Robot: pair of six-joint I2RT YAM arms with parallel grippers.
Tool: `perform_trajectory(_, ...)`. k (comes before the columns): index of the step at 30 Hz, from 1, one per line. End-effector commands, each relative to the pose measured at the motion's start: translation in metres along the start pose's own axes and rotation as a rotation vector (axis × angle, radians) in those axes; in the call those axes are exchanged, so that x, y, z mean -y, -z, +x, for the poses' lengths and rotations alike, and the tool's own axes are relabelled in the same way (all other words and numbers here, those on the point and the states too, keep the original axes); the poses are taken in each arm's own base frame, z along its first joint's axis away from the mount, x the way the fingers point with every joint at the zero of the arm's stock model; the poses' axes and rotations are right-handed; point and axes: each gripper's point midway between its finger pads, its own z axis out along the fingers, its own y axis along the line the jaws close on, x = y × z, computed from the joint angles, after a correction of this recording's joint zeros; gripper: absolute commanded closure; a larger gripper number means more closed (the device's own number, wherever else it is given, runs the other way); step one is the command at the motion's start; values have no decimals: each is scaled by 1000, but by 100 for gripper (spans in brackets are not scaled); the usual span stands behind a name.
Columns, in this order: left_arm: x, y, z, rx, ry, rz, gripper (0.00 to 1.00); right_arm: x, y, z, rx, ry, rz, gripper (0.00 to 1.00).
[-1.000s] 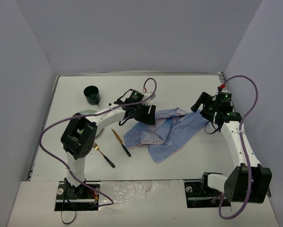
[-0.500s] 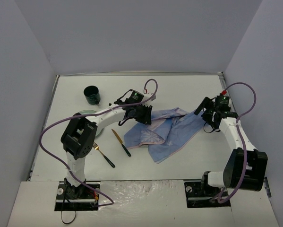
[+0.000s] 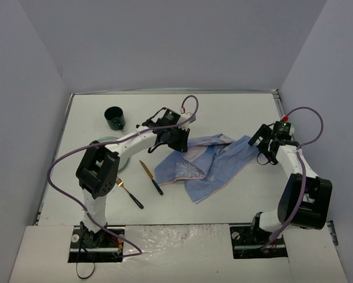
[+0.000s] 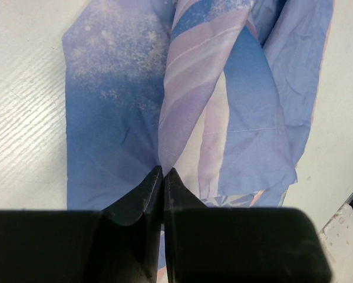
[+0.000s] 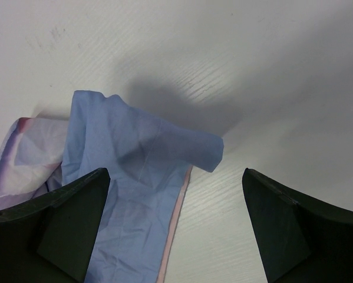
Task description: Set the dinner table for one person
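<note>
The dinner table (image 3: 235, 112) is a white tabletop. A crumpled blue printed cloth (image 3: 205, 162) lies in its middle. My left gripper (image 3: 179, 143) is at the cloth's upper left edge. In the left wrist view its jaws (image 4: 163, 171) are shut on a raised fold of the cloth (image 4: 123, 118). My right gripper (image 3: 260, 141) hovers open at the cloth's right corner. In the right wrist view its fingers (image 5: 76, 218) straddle that corner (image 5: 147, 165) without touching it.
A dark green mug (image 3: 114, 118) stands at the back left. A pale green plate (image 3: 108, 143) lies partly under the left arm. A gold knife (image 3: 151, 177) and a gold fork (image 3: 129, 194), both black-handled, lie left of the cloth. Walls enclose the table.
The left gripper has shut on the cloth's fold. The right gripper has come down and nearer, to the cloth's right corner, staying open.
</note>
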Motion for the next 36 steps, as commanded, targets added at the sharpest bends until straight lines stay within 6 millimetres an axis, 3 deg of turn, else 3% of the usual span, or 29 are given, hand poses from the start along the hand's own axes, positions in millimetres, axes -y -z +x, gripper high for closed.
perform_trajectory(1,3,27,-28,48,-60,-49,100,-7,-5,-22,60,90,-40,8)
perform_trajectory(13,-15,34,-32,24,-31,-102,100,-22,-21,-38,45,358,-269,7)
perform_trajectory(19,-20,33,-32,19,-30,-112,100,-38,-25,-26,-15,427,-462,7)
perform_trajectory(36,-27,31,-28,0,-28,-129,100,-31,-43,-2,-114,437,-541,6)
